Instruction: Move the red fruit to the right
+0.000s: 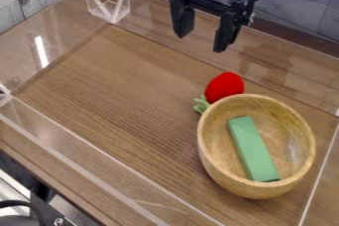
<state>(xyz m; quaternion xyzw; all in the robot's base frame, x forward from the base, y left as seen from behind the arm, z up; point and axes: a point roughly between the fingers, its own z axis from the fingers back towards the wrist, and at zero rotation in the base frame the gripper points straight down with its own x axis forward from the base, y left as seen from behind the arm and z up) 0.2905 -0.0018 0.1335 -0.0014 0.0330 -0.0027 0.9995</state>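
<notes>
At the left edge we see the clear plastic wall (40, 111) around the brown wood-grain tabletop (119, 91); its near corner is cut off at the bottom of the frame, and glare makes its upper left panels hard to trace. At top centre the black two-fingered pincer (201, 27) points down with its jaws spread wide, holding nothing and touching nothing; the arm above it is cropped by the top edge. Right of centre lies the small red fruit with green leaves (223, 86), touching the far rim of the round light wooden bowl (212, 151) at lower right, which hides its base. Inside the bowl rests a green rectangular block (252, 149).
</notes>
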